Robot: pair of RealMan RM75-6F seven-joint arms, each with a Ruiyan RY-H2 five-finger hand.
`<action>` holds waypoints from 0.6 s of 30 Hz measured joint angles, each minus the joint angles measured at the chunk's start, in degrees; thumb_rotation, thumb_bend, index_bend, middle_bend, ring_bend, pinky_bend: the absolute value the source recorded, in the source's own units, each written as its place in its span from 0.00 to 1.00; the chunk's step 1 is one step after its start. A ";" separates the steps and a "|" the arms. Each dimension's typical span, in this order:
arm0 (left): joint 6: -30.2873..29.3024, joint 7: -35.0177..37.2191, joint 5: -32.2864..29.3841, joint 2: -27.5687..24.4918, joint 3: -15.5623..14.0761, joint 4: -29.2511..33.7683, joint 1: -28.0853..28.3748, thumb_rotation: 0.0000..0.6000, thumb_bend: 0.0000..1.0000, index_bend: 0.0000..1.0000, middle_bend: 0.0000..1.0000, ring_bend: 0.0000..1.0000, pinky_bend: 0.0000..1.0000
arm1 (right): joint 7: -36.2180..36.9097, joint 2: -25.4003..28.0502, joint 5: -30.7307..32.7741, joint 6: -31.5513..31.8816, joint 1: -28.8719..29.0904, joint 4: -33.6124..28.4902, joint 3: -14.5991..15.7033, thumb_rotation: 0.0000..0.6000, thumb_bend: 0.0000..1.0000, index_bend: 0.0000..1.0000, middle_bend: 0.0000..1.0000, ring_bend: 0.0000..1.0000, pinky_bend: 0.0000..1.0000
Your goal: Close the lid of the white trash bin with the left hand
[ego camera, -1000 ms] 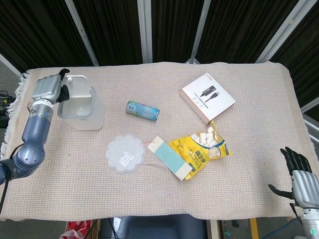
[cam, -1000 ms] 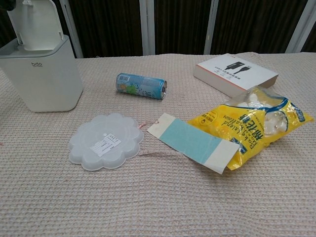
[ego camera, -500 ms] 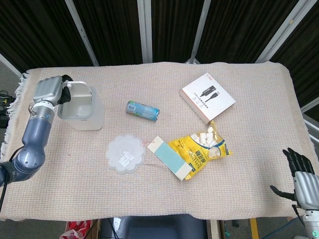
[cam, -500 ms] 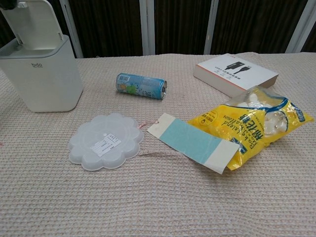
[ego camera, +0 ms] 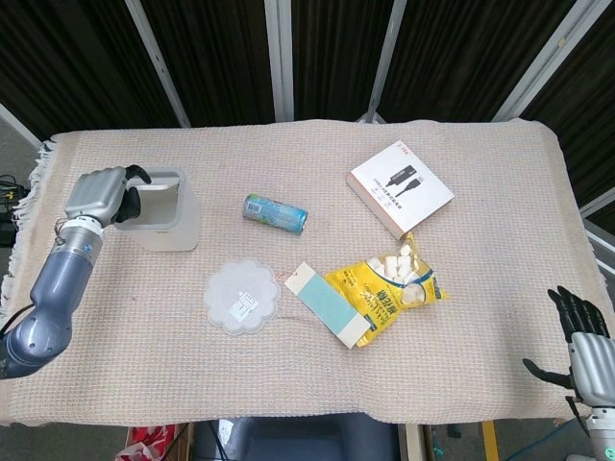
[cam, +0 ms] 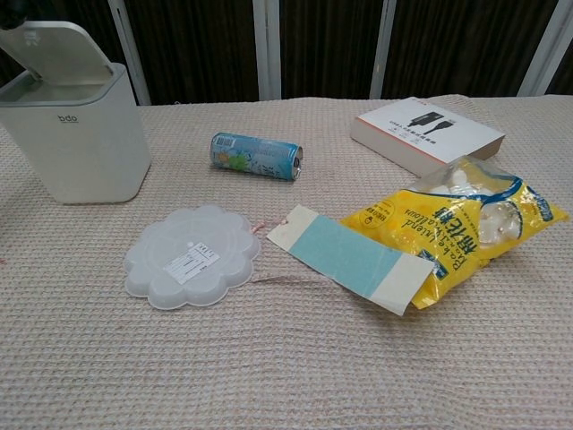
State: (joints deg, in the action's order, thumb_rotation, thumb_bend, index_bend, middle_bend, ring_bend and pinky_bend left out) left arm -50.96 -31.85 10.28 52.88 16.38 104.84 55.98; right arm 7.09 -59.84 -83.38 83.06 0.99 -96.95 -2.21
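Observation:
The white trash bin (ego camera: 184, 227) stands at the table's left side. Its lid (cam: 55, 47) is tilted low over the opening, raised at the front and not flat on the rim. My left hand (ego camera: 99, 195) rests on the lid's left part from above, fingers bent over it, with nothing held. The chest view shows the bin (cam: 81, 134) and the lid but only a dark bit of this hand. My right hand (ego camera: 584, 344) hangs off the table's front right corner, fingers spread and empty.
A blue can (ego camera: 275, 213) lies right of the bin. A clear flower-shaped plastic lid (ego camera: 242, 297) sits in front of it. A yellow snack bag (ego camera: 389, 289) with a blue-white card (ego camera: 327, 303) and a white box (ego camera: 400, 187) lie to the right.
The bin lid has swung down from upright to a low tilt. My left hand has come forward with it. The right hand has barely moved.

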 measured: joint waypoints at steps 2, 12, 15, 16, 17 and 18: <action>-0.15 0.51 1.35 -0.11 -0.75 0.62 -0.76 1.00 0.79 0.34 1.00 1.00 1.00 | 0.14 0.05 0.05 -0.09 -0.02 -0.15 0.03 1.00 0.15 0.00 0.00 0.00 0.00; -1.05 3.30 6.47 1.05 -3.81 0.78 -3.18 1.00 0.79 0.32 1.00 1.00 1.00 | 0.23 0.24 0.17 -0.23 -0.05 -0.38 0.01 1.00 0.15 0.00 0.00 0.00 0.00; -1.31 3.45 7.79 1.50 -4.52 0.43 -3.47 1.00 0.79 0.32 1.00 1.00 1.00 | 0.18 0.21 0.16 -0.19 -0.08 -0.37 0.01 1.00 0.15 0.00 0.00 0.00 0.00; -1.50 3.41 8.40 1.71 -4.89 0.28 -3.59 1.00 0.79 0.32 1.00 1.00 1.00 | 0.19 0.21 0.18 -0.21 -0.08 -0.39 0.00 1.00 0.15 0.00 0.00 0.00 0.00; -1.66 3.41 8.84 1.91 -5.20 0.13 -3.70 1.00 0.79 0.32 1.00 1.00 1.00 | 0.20 0.22 0.24 -0.25 -0.08 -0.40 -0.01 1.00 0.15 0.00 0.00 0.00 0.00; -1.81 3.44 9.21 2.17 -5.50 -0.05 -3.82 1.00 0.79 0.32 1.00 1.00 1.00 | 0.19 0.23 0.25 -0.25 -0.08 -0.40 -0.02 1.00 0.15 0.00 0.00 0.00 0.00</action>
State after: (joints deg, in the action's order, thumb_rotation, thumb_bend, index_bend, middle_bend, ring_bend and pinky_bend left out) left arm -52.77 -28.41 19.48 55.05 10.88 104.79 52.16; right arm 7.28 -59.61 -83.13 82.81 0.91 -97.35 -2.23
